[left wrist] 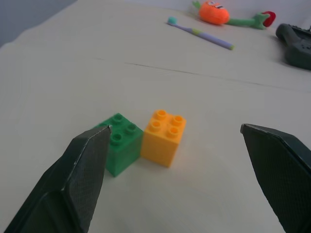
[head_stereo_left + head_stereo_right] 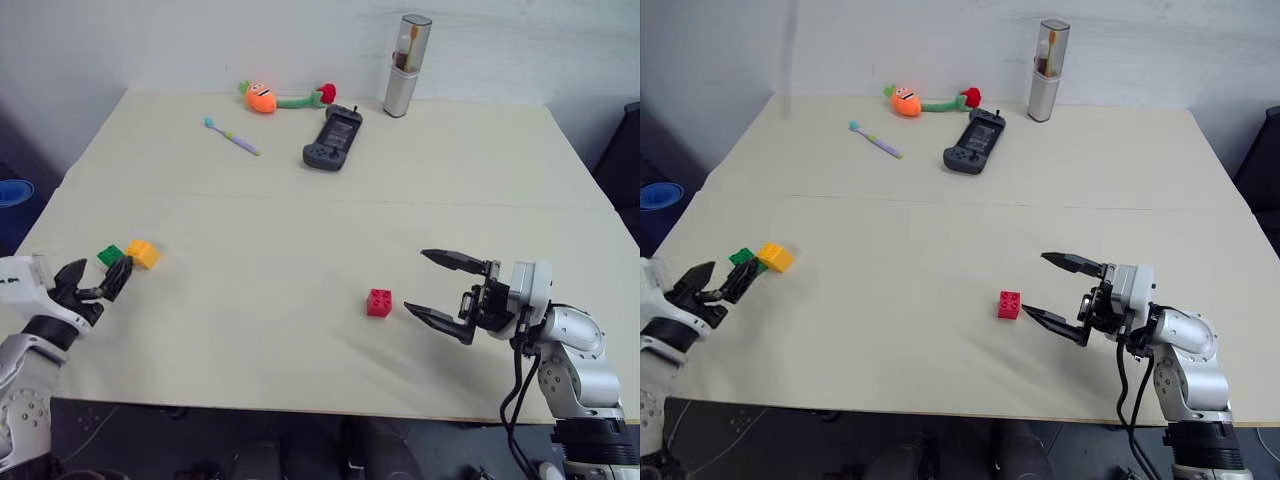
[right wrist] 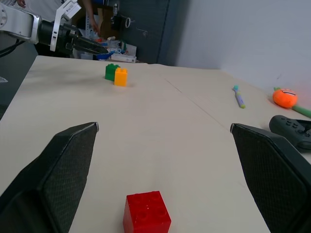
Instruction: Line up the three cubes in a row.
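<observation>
Two open grippers flank a pale table as three toy blocks wait unaligned. Nearest, at 5 o'clock, the right gripper points across the table with its black fingers spread wide and holding nothing; the red cube sits just beside its tips, untouched. At 8 o'clock, the left gripper also stands fully open and empty, just short of the green cube and the orange-yellow cube, which sit side by side, touching, well apart from the red one. Farther back, toward 12 o'clock, lie a toothbrush, a dark game controller, a plush carrot and an upright toothbrush case.
</observation>
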You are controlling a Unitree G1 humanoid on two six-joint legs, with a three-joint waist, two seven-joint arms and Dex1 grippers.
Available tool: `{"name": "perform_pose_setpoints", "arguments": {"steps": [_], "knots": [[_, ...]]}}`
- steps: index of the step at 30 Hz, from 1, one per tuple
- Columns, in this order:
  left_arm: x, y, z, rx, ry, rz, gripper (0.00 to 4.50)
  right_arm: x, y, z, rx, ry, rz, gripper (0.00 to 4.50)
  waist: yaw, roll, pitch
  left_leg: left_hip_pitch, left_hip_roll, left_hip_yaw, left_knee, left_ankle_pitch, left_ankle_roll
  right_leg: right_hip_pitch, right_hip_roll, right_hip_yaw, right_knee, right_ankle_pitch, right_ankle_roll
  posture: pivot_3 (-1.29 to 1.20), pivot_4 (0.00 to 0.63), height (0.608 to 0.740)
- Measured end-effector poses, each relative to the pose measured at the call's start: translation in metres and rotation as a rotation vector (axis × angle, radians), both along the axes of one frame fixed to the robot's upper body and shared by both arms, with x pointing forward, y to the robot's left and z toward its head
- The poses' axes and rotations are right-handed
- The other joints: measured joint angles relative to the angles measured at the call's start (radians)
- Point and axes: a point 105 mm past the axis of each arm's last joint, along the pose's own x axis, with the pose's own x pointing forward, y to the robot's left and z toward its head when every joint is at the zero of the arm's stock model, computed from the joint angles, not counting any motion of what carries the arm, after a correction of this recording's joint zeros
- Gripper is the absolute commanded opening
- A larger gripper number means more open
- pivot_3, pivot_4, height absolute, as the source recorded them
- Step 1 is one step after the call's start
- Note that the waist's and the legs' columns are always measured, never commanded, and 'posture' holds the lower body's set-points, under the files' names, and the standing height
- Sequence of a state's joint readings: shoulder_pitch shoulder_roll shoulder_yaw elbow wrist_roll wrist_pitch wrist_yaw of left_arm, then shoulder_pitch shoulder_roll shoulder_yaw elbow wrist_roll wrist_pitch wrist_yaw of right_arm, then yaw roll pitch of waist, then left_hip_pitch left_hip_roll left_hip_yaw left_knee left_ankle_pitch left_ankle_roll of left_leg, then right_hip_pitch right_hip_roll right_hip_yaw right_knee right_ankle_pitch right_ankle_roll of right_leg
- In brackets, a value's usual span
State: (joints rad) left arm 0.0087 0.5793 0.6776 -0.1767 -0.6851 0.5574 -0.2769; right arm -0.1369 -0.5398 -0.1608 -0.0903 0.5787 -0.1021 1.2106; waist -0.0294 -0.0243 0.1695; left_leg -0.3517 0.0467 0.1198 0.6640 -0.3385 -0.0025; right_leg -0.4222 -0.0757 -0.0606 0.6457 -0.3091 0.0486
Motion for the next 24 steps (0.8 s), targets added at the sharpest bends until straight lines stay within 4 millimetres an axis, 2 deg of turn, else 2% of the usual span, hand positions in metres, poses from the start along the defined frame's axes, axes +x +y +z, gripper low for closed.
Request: {"name": "perform_pose_setpoints", "arguments": {"steps": [4,7,10,12,16,24], "knots": [[-0.004,0.011,0.013,0.09,0.033,-0.093,4.5,0.0,0.0,0.0,0.0,0.0,-0.004,4.47,0.0,0.0,0.0,0.0,0.0,0.0,0.0,0.001,-0.002,-0.001,0.001,0.0,0.0,0.0,0.0,0.0,0.15,0.74],[-0.004,0.014,0.016,0.146,0.063,-0.19,4.5,0.0,0.0,0.0,0.0,-0.002,-0.004,4.47,0.001,0.0,0.0,0.0,0.0,0.0,0.0,0.001,-0.002,-0.001,0.0,0.0,0.0,0.0,-0.001,0.0,0.15,0.74],[0.005,0.034,0.011,0.236,0.132,-0.264,4.5,0.0,-0.001,-0.002,-0.003,0.004,-0.002,4.47,0.003,0.001,0.001,-0.001,0.0,-0.001,0.0,0.001,-0.002,-0.001,0.0,-0.001,0.0,-0.001,-0.001,0.0,0.15,0.74],[0.021,0.043,0.011,0.29,0.151,-0.309,4.5,0.002,-0.001,-0.003,-0.006,0.006,0.003,4.47,0.006,0.001,0.001,-0.002,0.0,-0.001,0.0,0.002,-0.002,-0.002,0.0,-0.002,0.0,-0.001,-0.001,0.0,0.15,0.74],[0.051,0.041,0.011,0.339,0.168,-0.391,4.5,0.005,-0.003,-0.002,-0.009,0.001,0.002,4.47,0.006,0.0,0.0,-0.004,-0.001,0.001,0.0,0.001,-0.001,-0.004,-0.001,-0.005,0.0,0.0,0.0,0.0,0.15,0.74],[0.073,0.037,0.004,0.37,0.266,-0.435,4.5,0.003,-0.005,-0.002,-0.012,0.012,-0.013,4.47,0.001,-0.001,0.001,-0.005,0.0,0.007,0.003,0.002,0.0,-0.007,-0.001,-0.014,0.006,0.0,0.001,0.0,0.15,0.74]]}}
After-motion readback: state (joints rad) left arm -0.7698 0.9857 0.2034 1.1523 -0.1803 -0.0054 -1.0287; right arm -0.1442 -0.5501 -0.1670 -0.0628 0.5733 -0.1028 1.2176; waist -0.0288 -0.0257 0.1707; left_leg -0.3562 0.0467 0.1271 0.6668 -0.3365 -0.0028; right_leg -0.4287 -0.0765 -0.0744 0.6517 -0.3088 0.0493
